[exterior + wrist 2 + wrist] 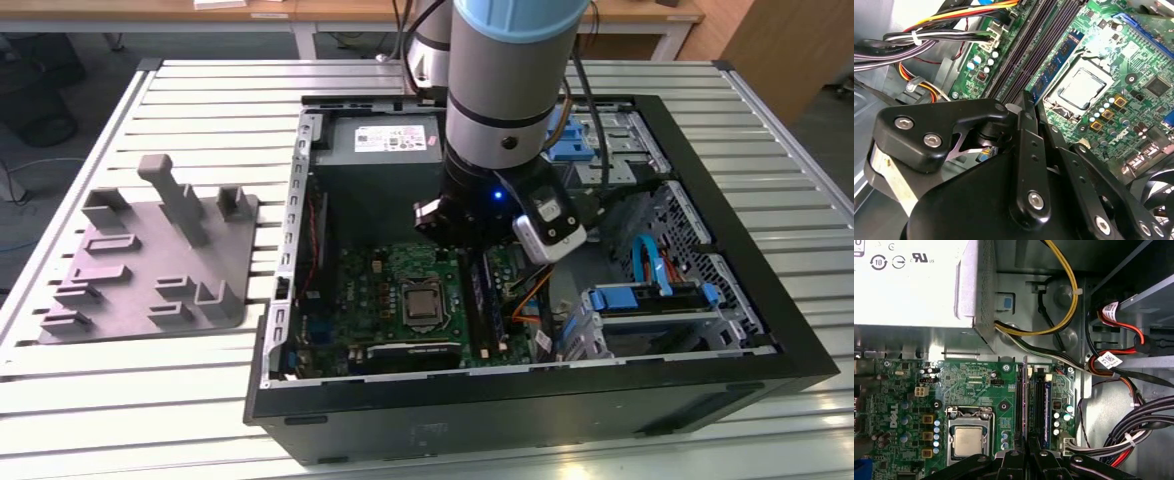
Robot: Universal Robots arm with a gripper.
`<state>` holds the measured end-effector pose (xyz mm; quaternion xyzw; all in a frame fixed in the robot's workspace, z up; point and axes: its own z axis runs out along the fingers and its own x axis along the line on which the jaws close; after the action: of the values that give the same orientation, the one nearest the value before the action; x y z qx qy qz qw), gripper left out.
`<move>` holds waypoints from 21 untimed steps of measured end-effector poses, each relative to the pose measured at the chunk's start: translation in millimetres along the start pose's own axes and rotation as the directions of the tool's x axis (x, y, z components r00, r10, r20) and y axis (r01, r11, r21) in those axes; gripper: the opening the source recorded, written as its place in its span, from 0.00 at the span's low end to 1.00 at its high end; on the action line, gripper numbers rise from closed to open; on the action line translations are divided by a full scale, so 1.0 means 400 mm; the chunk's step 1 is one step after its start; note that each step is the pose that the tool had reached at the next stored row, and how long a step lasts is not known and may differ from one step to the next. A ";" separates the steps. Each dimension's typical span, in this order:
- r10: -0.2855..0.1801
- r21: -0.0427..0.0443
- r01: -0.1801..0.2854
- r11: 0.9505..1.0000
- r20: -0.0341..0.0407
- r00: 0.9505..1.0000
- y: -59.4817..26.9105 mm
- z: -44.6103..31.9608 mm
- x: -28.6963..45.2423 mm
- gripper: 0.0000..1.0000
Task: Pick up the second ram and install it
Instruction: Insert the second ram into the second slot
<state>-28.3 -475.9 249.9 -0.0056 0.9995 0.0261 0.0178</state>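
Holding the second ram [1025,405] on its edge over the black slots [1041,407], the gripper [1027,456] was closed tight on it beside the shiny chip [968,440]. The stick could have missed its slot and bent if it tipped sideways. Small safety marks sat on the grey power box [914,280], but I did not read them out.

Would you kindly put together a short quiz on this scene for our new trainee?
1. True or false: the grey fixture tray sits inside the computer case.
2. Where is the second ram? A) flat on the tray; B) on edge at the memory slots, beside the processor; C) on top of the power supply.
3. What is the gripper clamped on?
Key: 1 false, the tray lies on the table, to the exterior view's left of the case; 2 B; 3 the second ram.
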 end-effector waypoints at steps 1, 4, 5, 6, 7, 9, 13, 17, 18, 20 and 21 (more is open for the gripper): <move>0.001 0.000 -0.001 1.000 0.000 1.000 0.000 0.000 0.000 0.14; 0.001 0.000 -0.001 1.000 0.000 1.000 0.000 0.000 0.000 0.14; 0.001 0.000 -0.001 1.000 0.000 1.000 0.000 0.000 0.000 0.14; 0.002 0.000 -0.002 1.000 0.000 1.000 0.000 0.000 0.000 0.14; 0.002 0.000 -0.002 1.000 0.000 1.000 0.000 0.000 0.000 0.14; 0.002 0.000 -0.002 1.000 0.000 1.000 0.000 0.000 0.000 0.14; 0.002 0.000 -0.002 1.000 0.000 1.000 -0.007 0.002 0.000 0.14; 0.002 0.000 -0.002 1.000 0.000 1.000 -0.014 0.014 0.001 0.14; 0.002 0.000 -0.002 1.000 0.000 1.000 -0.015 0.018 0.001 0.14; 0.002 0.001 -0.002 1.000 0.000 1.000 -0.015 0.027 0.002 0.14; 0.002 0.002 -0.002 1.000 0.000 1.000 -0.016 0.031 0.002 0.14</move>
<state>-28.5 -481.6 237.1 -0.0046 0.9995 0.0253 0.0177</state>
